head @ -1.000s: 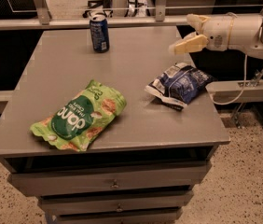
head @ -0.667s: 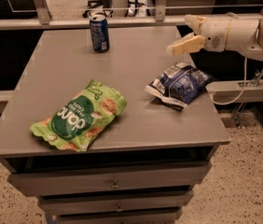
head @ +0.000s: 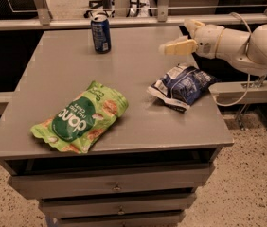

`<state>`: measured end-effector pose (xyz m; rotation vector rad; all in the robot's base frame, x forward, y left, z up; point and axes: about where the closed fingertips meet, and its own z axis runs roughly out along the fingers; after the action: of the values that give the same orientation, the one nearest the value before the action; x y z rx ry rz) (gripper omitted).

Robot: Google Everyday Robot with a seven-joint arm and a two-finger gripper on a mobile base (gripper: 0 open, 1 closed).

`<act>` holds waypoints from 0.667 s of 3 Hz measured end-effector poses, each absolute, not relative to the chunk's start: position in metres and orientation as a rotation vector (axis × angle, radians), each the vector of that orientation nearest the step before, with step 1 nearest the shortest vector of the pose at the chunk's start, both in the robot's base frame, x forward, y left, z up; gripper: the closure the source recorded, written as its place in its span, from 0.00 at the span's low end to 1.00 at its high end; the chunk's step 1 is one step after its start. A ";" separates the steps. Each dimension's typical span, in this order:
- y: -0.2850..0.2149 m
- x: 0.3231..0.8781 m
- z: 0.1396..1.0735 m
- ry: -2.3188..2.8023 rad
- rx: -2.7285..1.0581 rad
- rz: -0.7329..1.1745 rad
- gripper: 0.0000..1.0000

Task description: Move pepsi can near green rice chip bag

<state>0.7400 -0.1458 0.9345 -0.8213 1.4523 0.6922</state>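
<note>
- Camera view, step: reach toward the pepsi can [head: 101, 33] is judged to be in hand; nothing has been grasped yet.
- Can is seen upright in the upper left of the frame, near the table's [head: 138, 70] far edge, well apart from the green rice chip bag [head: 80, 118] lying flat at lower left.
- Gripper [head: 171, 48] is held above the table at upper right, empty, clear of the can; it is open.
- Next move, as judged: gripper to be carried left to the can, avoiding the dark blue snack bag [head: 183, 85] just below it.
- Writing: large white lettering on the green bag's dark oval is seen upside down and not read with certainty; the can's white markings are illegible.
</note>
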 end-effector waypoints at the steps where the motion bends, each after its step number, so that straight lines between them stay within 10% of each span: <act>1: -0.123 0.755 0.939 1.493 -0.831 0.672 0.00; 2: -0.109 0.768 0.940 1.569 -0.851 0.661 0.00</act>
<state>0.7684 -0.1089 0.9401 -0.8507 1.5690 0.6612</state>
